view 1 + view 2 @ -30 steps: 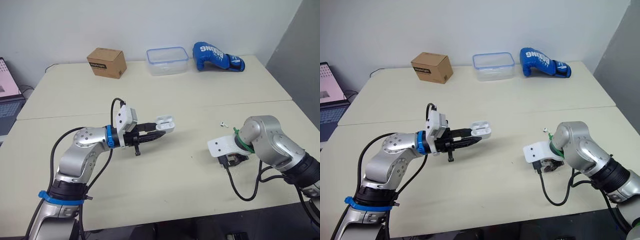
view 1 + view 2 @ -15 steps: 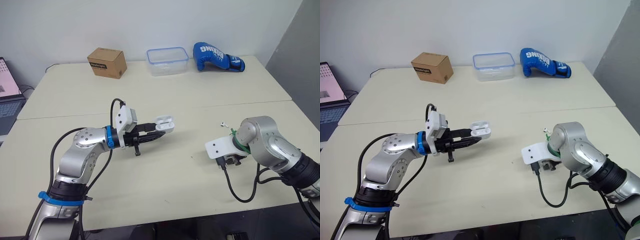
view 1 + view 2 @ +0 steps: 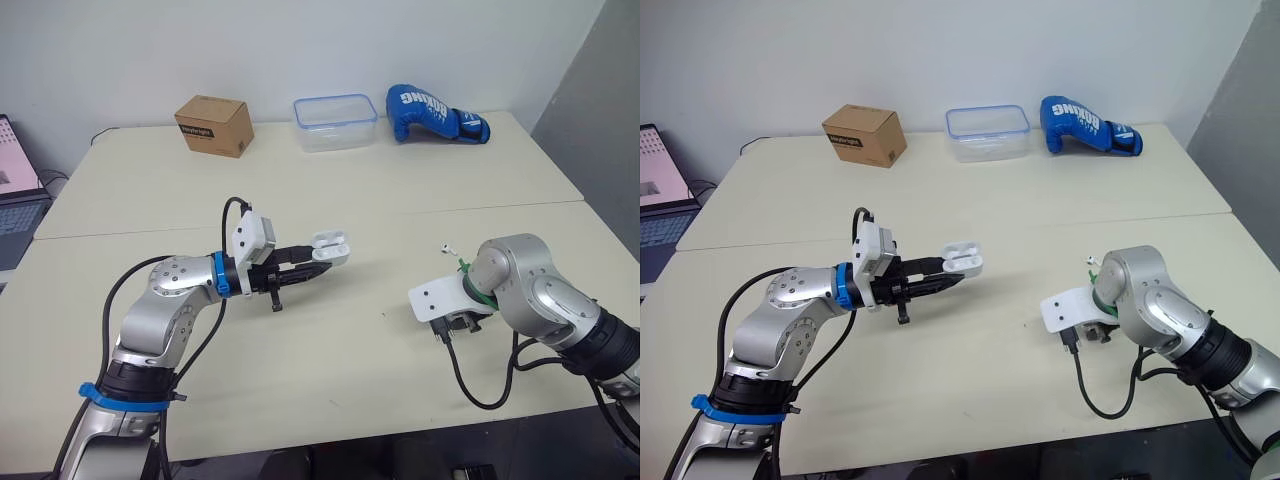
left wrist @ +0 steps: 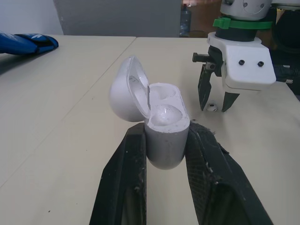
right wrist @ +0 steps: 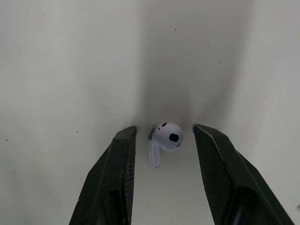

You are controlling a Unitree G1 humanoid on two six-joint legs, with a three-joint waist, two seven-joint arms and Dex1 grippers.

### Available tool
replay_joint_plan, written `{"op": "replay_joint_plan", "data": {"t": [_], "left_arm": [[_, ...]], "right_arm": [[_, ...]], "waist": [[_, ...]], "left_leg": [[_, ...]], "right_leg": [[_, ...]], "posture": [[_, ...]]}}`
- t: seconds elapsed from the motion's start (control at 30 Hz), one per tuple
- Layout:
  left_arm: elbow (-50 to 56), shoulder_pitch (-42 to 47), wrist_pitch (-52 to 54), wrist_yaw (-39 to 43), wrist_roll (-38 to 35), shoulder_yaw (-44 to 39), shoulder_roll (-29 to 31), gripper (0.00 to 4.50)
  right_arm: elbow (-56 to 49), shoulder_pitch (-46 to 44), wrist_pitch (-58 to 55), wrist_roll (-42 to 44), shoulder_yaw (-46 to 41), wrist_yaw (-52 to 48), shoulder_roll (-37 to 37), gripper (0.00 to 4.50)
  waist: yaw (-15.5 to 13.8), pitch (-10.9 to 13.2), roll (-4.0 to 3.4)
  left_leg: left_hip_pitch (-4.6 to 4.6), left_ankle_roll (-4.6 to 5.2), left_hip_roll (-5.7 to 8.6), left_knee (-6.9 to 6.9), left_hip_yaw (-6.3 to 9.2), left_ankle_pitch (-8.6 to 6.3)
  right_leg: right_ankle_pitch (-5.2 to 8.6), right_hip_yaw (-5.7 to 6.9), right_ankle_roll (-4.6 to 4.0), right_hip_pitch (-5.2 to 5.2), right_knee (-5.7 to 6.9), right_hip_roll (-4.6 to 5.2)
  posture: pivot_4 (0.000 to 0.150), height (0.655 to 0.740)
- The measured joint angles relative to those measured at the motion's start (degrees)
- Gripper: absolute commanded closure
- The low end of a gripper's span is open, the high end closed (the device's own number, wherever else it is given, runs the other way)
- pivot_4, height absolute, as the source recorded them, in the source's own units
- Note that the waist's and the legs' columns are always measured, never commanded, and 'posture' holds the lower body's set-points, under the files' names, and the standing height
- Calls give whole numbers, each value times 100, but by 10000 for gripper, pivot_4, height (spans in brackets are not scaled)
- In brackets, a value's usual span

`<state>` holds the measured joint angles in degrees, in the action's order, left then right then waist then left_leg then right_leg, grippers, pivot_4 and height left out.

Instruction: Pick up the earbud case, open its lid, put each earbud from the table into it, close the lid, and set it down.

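L tool [image 3: 320, 260] pinching earbud case [image 3: 331, 246], lid open, centre-left of head view. R tool [image 5: 164, 132] spread, astride earbud [image 5: 167, 136] lying on surface [image 5: 56, 70], lower right of head view.

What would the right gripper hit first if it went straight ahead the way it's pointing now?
The right gripper would probably meet the earbud lying between its open fingers, then the table right beneath it.
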<state>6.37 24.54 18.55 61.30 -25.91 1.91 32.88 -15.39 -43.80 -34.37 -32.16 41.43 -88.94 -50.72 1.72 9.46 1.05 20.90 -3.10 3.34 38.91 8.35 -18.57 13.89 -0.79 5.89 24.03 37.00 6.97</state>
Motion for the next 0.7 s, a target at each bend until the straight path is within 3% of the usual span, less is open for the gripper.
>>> {"op": "replay_joint_plan", "data": {"t": [0.67,0.7], "left_arm": [[3,-11,-1,-67,1,0,-1,37195],[3,-12,-1,-69,1,0,-1,37195]], "right_arm": [[-45,-226,93,-13,376,-4,-92,25473],[-45,-237,93,-11,392,-4,-96,27268]], "waist": [[-2,0,0],[-2,0,0]], "left_leg": [[1,0,1,-1,1,0],[1,0,1,-1,1,0]], "right_leg": [[0,1,0,0,-1,0],[0,1,0,0,-1,0]], "posture": [[1500,7307],[1500,7307]]}}
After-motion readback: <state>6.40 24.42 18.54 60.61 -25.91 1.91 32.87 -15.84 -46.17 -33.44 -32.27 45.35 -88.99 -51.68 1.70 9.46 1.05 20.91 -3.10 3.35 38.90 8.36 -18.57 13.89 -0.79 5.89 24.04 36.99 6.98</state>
